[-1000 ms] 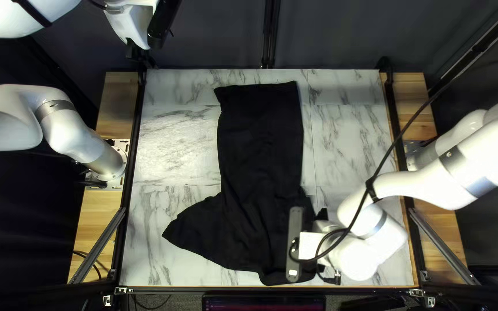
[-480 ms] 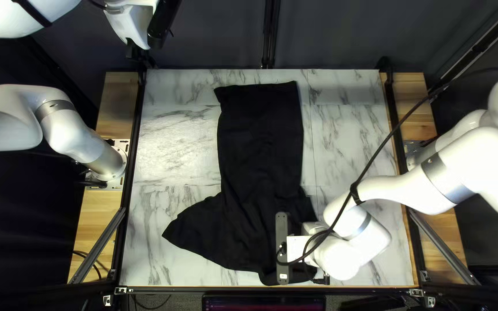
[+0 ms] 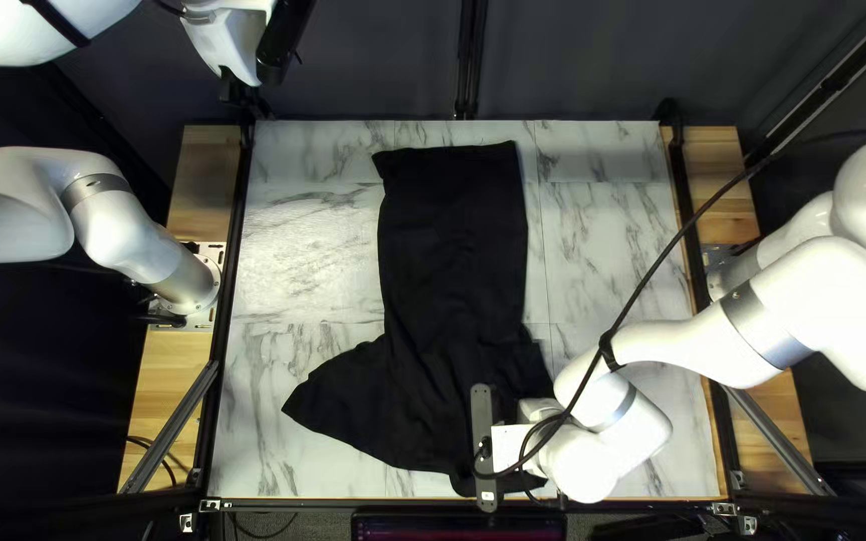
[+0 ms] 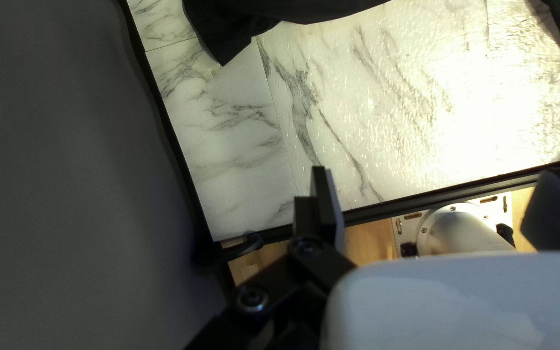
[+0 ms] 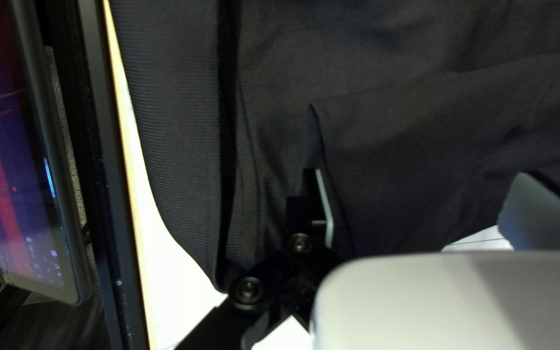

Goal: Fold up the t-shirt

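Note:
The black t-shirt lies lengthwise on the table, with a wide flap pointing left near the near edge. Over its near end hangs my right gripper, fingertips hidden in this view. In the right wrist view, my right gripper is open above the black fabric, one finger close to a ribbed band and a fold. My left gripper is beyond the table's far left corner. Seen from its wrist, my left gripper is open, holding nothing, with the shirt ahead and apart from it.
Marble-patterned tabletop shows on both sides of the cloth. A dark frame rail runs along the left edge. A screen stands just past the near edge. A black cable hangs across my right arm.
My right gripper has moved left over the shirt's near end and slightly toward the near edge, its arm following. The left arm and the shirt's visible outline look unchanged.

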`<state>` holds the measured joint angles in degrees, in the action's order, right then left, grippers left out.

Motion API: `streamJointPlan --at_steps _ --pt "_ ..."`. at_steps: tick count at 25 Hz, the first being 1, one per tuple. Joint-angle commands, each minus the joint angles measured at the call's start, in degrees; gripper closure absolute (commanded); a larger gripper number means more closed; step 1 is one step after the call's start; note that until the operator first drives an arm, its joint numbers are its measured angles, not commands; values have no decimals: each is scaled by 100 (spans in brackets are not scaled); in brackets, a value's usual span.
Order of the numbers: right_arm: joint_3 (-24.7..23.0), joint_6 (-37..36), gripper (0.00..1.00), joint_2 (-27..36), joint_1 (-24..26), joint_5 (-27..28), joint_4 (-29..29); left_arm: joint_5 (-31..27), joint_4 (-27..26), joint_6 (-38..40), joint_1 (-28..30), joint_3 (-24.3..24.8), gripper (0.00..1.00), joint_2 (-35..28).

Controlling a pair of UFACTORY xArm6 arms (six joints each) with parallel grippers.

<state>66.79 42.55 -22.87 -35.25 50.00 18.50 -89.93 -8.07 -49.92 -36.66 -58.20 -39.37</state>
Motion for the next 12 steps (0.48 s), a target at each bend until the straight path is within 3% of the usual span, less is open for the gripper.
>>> streamJointPlan --at_steps 1,12 --pt "-20 -75 0 38 96 -9 31 0 0 0 0 0 0 0" --pt "641 -108 0 -231 61 370 199 0 0 0 0 0 0 0"
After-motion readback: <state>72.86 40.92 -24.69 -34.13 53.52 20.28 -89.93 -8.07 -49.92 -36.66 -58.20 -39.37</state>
